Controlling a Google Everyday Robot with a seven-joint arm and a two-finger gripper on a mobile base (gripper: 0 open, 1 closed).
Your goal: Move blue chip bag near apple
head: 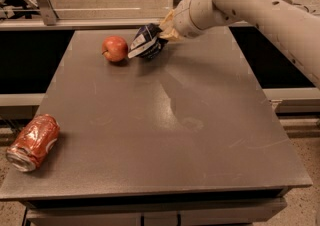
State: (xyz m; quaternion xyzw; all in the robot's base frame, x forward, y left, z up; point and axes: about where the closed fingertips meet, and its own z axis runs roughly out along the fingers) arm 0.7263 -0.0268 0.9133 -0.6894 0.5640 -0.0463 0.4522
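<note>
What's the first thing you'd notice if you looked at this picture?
The big white robot arm reaches in from the upper right, with its gripper at a blue chip bag near the far edge of the grey table. Just beside the bag sits a red apple. A crushed red soda can lies alone at the table's near left corner.
</note>
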